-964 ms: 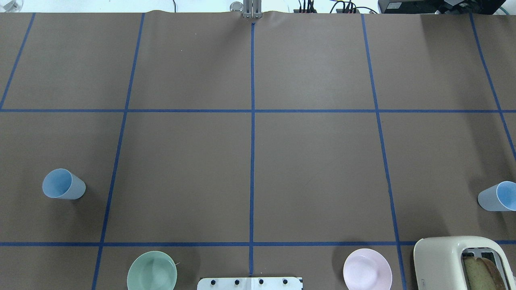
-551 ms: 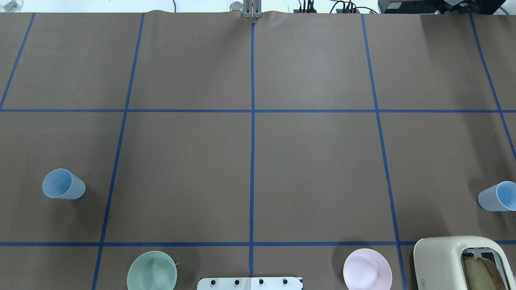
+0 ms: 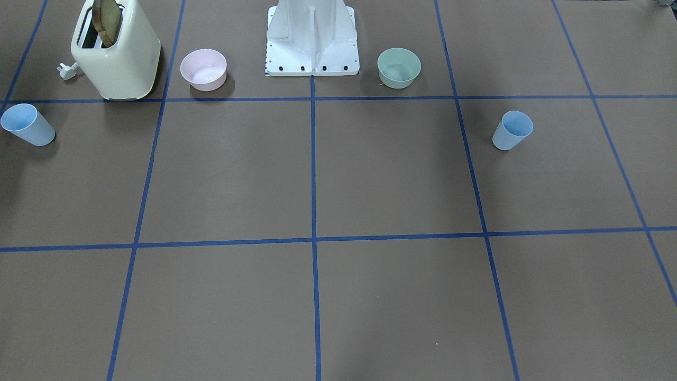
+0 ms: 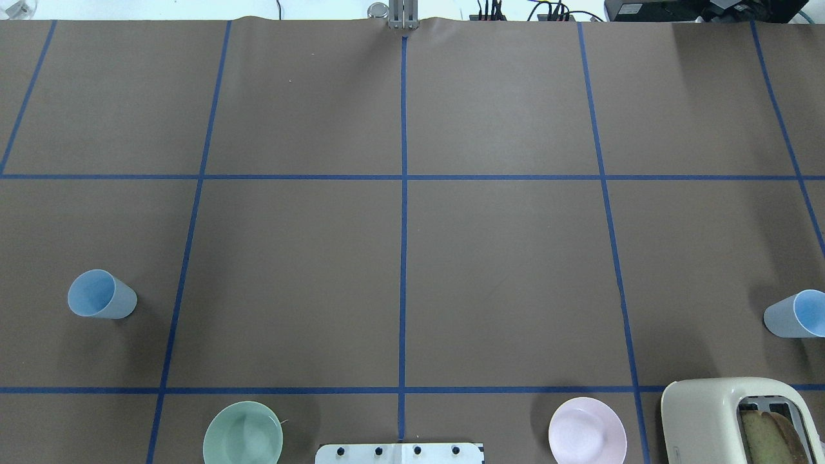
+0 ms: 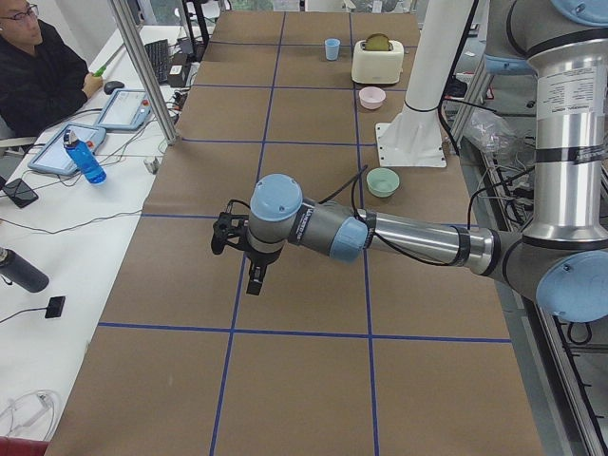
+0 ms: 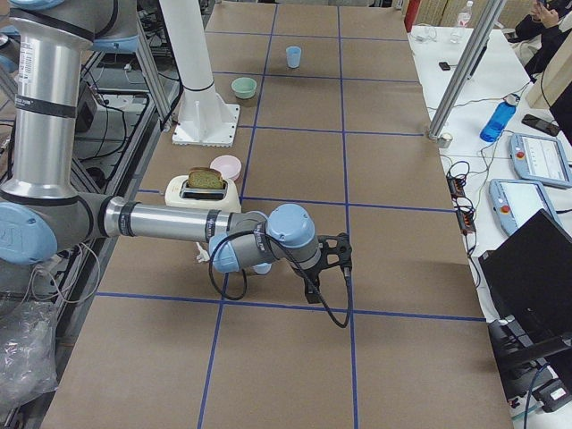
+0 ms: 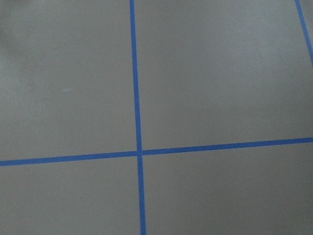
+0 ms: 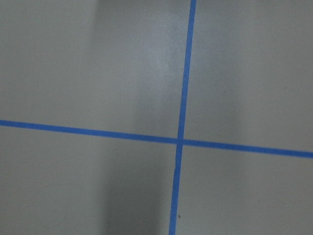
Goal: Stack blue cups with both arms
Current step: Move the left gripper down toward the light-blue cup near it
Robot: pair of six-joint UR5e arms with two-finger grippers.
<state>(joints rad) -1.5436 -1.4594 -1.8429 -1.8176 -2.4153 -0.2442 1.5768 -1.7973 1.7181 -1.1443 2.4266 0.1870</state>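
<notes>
Two pale-blue cups stand upright far apart on the brown table. One is at the left (image 4: 101, 294) (image 3: 512, 130), the other at the right edge (image 4: 794, 314) (image 3: 26, 124). My arms show only in the side views. My left gripper (image 5: 226, 234) hovers over the table at the near, left end. My right gripper (image 6: 338, 251) hovers over the right end. Both are open. Both wrist views show only bare table and blue tape lines. The far cup shows small in each side view (image 5: 332, 48) (image 6: 293, 56).
A pale green bowl (image 4: 243, 433) and a pink bowl (image 4: 587, 430) flank the white base stand (image 4: 399, 453). A cream toaster (image 4: 735, 419) with bread stands near the right cup. Blue tape lines (image 4: 403, 193) grid the table. An operator (image 5: 33, 66) sits at the side desk.
</notes>
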